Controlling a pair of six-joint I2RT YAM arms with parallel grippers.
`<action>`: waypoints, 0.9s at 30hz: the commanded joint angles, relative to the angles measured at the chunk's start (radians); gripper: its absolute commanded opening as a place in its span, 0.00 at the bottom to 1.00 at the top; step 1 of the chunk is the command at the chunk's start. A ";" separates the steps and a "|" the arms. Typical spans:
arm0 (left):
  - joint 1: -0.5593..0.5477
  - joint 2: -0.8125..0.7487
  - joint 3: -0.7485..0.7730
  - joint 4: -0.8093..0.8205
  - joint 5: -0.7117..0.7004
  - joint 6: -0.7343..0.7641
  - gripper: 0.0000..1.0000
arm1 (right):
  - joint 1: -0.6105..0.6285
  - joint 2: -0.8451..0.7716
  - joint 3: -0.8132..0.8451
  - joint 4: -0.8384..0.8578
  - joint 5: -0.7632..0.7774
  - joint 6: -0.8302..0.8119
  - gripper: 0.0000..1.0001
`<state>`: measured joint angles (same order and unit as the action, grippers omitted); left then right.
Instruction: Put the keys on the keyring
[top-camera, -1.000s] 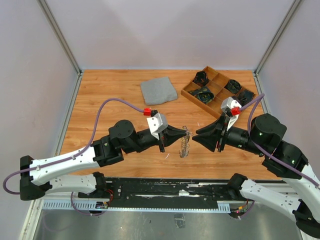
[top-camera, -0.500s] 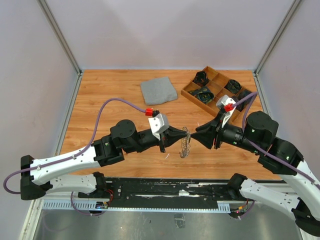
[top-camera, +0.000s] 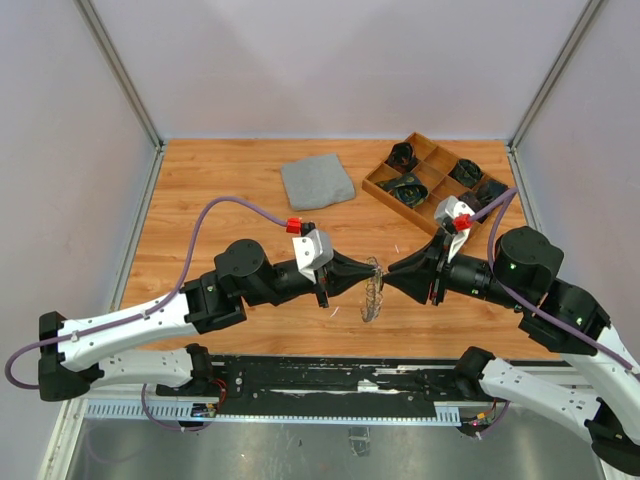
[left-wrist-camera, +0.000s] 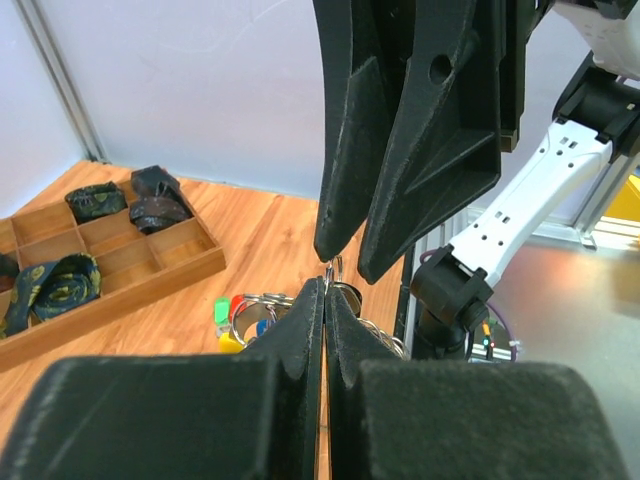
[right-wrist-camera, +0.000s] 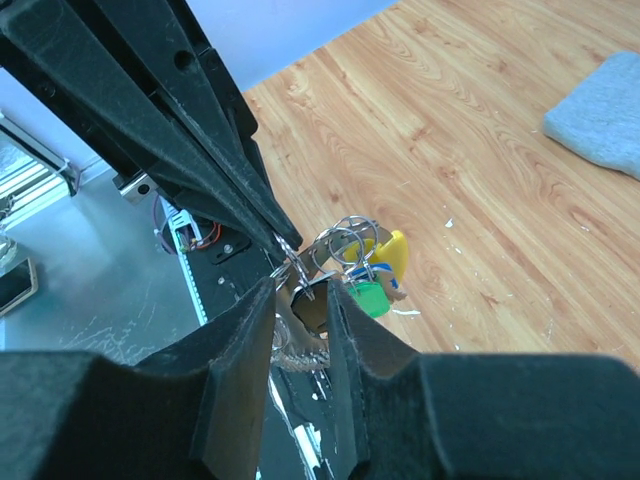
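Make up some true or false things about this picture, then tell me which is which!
1. The left fingers pinch the keyring. True.
2. The keyring lies flat on the table. False: it hangs from the left fingers.
3. The cloth sits in the tray. False: it lies on the table, left of the tray.
4. A green key and a yellow key hang by the keyring. True.
5. The tray is empty. False: dark things sit in its compartments.
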<state>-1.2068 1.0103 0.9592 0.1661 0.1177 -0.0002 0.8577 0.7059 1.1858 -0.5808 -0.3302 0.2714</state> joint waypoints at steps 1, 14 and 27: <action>-0.005 -0.027 0.007 0.072 0.008 0.010 0.01 | 0.013 -0.005 -0.009 0.025 -0.038 -0.004 0.26; -0.005 -0.027 0.009 0.078 0.008 0.014 0.01 | 0.012 0.000 -0.013 0.042 -0.034 0.002 0.04; -0.005 -0.047 -0.010 0.105 0.013 0.006 0.01 | 0.013 0.025 -0.008 -0.010 0.018 0.014 0.01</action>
<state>-1.2068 0.9920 0.9493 0.1860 0.1177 -0.0002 0.8577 0.7204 1.1843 -0.5747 -0.3397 0.2707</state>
